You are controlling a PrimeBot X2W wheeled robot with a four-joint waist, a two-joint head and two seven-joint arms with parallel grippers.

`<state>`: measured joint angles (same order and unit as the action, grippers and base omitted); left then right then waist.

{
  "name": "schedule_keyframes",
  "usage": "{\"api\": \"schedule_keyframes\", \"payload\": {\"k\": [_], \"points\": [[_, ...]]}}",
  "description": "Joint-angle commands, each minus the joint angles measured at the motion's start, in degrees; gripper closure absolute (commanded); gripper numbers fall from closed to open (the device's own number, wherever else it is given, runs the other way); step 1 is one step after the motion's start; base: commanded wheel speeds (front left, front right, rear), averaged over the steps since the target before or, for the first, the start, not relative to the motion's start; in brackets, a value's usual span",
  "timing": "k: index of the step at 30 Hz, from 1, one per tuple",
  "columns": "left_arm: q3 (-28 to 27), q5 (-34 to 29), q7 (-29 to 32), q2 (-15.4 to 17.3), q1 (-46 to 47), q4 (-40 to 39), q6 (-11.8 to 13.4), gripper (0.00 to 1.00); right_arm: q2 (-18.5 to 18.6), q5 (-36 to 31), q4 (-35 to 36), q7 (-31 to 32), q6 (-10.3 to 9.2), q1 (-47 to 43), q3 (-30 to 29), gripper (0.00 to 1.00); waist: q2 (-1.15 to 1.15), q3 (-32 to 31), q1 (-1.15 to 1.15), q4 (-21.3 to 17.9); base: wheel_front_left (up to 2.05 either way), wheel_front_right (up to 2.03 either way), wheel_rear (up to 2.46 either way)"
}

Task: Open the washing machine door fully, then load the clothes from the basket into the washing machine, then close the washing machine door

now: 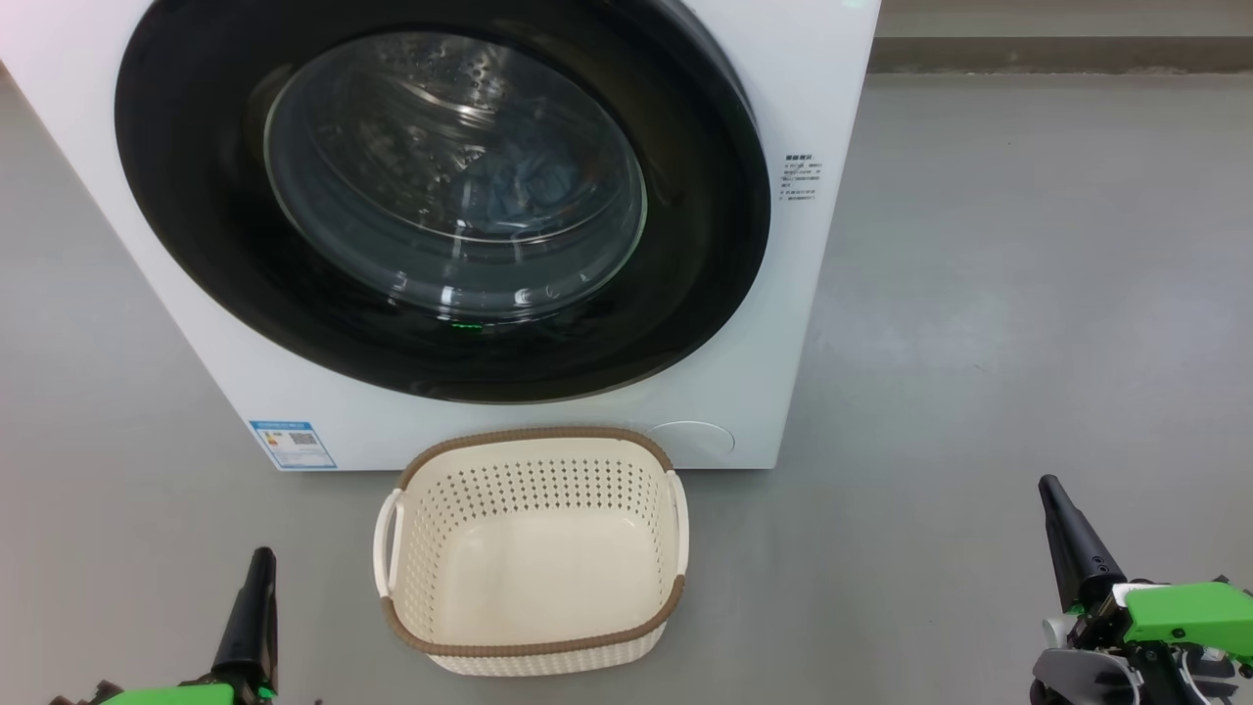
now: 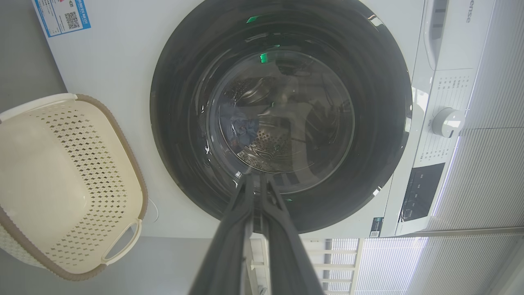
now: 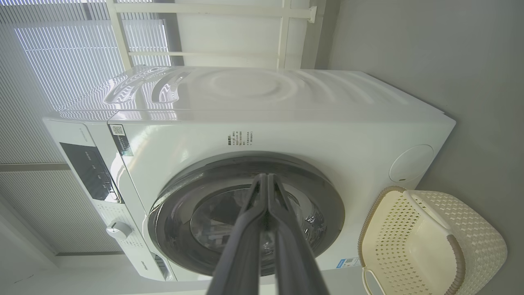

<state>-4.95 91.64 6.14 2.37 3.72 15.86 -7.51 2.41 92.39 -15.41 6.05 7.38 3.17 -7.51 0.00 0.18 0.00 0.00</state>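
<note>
- The large round glossy black washing machine door (image 1: 196, 245), with a bulging clear glass bowl at its centre, filled the upper left and centre of the head view. It lay flush against the big white boxy washing machine (image 1: 812, 323), and no gap showed at its edge.
- Behind the glass, right of centre, a dim blue-grey heap lay in the steel drum. It was judged to be the clothes (image 1: 533, 186); their print was too dim to tell.
- The small cream perforated plastic basket (image 1: 529, 490), with a brown rim, stood on the grey floor (image 1: 1028, 294) at lower centre, just before the machine, with nothing in it.
- The left gripper (image 1: 260, 563) at lower left and the right gripper (image 1: 1049, 490) at lower right had their fingers pressed together. They held nothing and were well apart from door and basket.
- Loading and closing looked done, so the step in hand was judged to be confirming the latch. Done well, this meant checking the door's rim all round. Any further push belonged on the black ring, not the glass, with the fingers kept clear of the basket.
</note>
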Motion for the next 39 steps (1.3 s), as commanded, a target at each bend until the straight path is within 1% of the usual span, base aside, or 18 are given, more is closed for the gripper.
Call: {"api": "schedule_keyframes", "payload": {"k": [1,39], "points": [[-1.6,0.5,0.4,0.5,2.5,-1.8,0.0,1.00,0.6,-0.1,1.4,0.3,0.11,3.0,1.1,1.00,0.00,0.0,0.00,0.0,0.00,0.00,0.00],[-1.6,0.5,0.3,0.5,2.5,-1.8,0.0,1.00,0.5,-0.2,1.4,0.4,0.11,3.0,1.0,1.00,0.00,0.0,0.00,0.0,0.00,0.00,0.00]]}}
